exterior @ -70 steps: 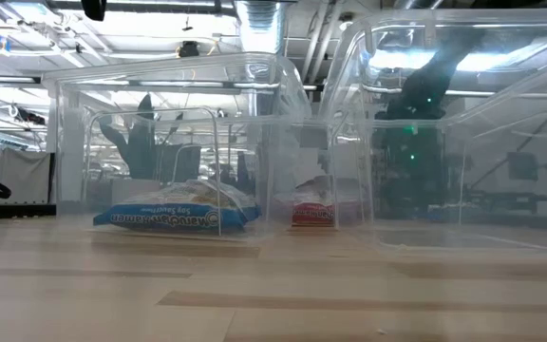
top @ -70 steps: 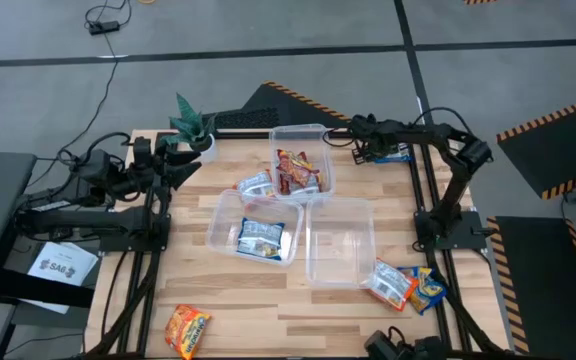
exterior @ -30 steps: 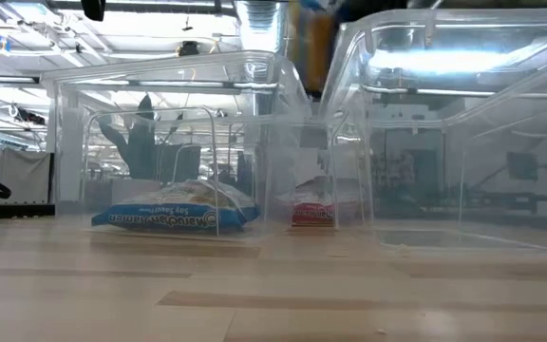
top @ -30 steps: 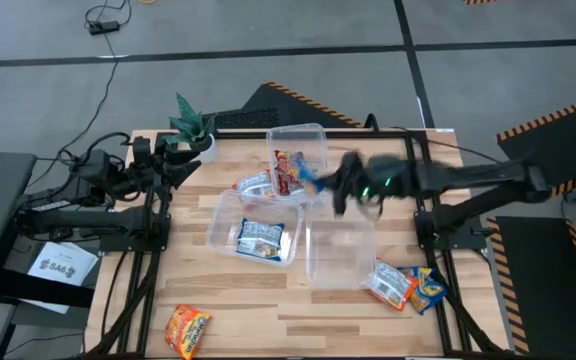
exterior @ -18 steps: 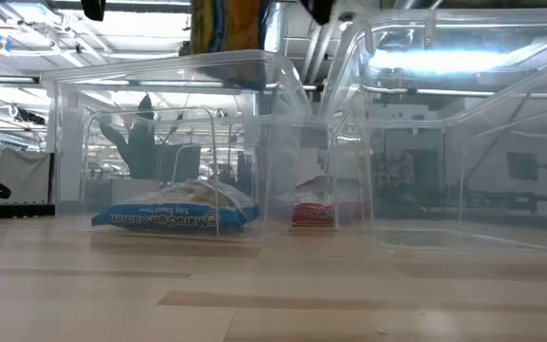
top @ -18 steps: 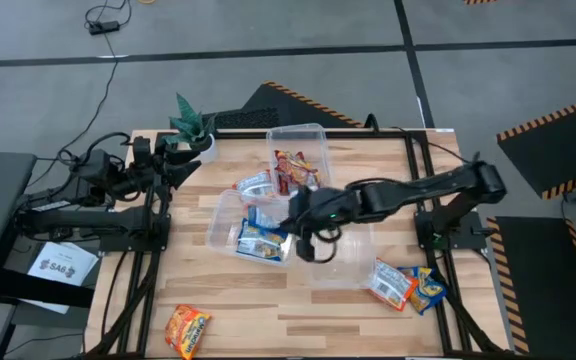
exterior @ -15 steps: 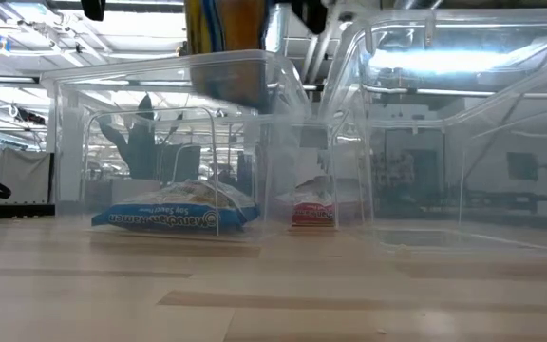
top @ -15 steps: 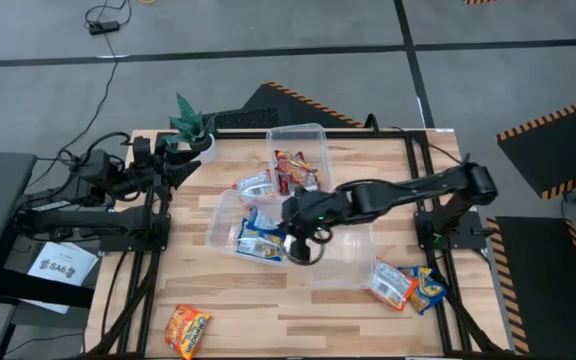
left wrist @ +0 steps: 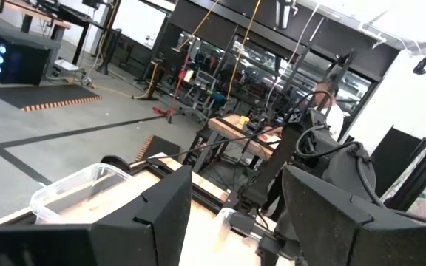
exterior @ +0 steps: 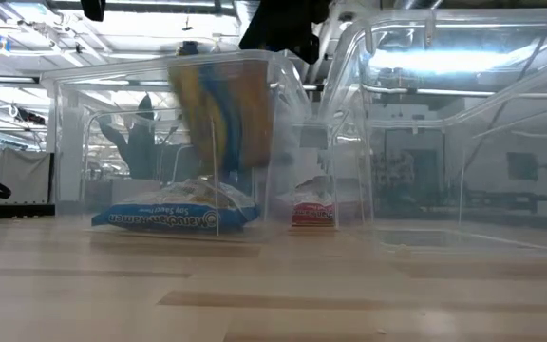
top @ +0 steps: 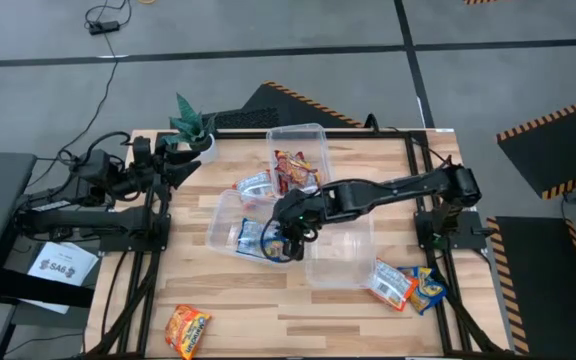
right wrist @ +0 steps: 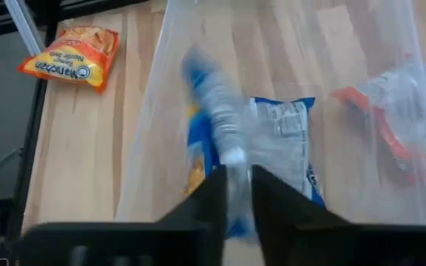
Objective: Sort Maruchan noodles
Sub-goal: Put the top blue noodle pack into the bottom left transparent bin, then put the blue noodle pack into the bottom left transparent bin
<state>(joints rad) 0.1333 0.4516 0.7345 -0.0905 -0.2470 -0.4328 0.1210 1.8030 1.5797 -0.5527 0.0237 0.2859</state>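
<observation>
My right gripper (top: pixel 286 232) reaches over the left clear bin (top: pixel 220 218) and is opening to let go of a blue-white-yellow noodle packet (exterior: pixel 221 112), which dangles inside the bin walls. Another blue packet (top: pixel 245 236) lies flat on that bin's floor. Red packets (top: pixel 295 170) lie in the far bin. More packets lie flat on the table: a blue one (top: pixel 254 185), an orange one (top: pixel 186 330), and two near the right edge (top: pixel 393 283), (top: pixel 428 290). My left gripper (left wrist: pixel 235 222) is open and waits at the table's left edge. My right gripper is letting go of the blue-white-yellow packet's upper end (right wrist: pixel 231 159) between its two fingers (right wrist: pixel 211 203), coming from above and pointing down. The packet hangs below the fingers, lifted clear, just above the packet lying in the bin (right wrist: pixel 288 140).
An empty clear bin (top: pixel 340 248) stands right of the left bin, under my right arm. A potted plant (top: pixel 193 125) sits at the far left corner. Bare wood shows along the near edge between the orange packet and the right-hand packets.
My right gripper has carried the blue-white-yellow packet from the table right of the far bin toward the table's left and near side, then down, so the packet now hangs inside the left bin. It is now opening to let go of the packet.
</observation>
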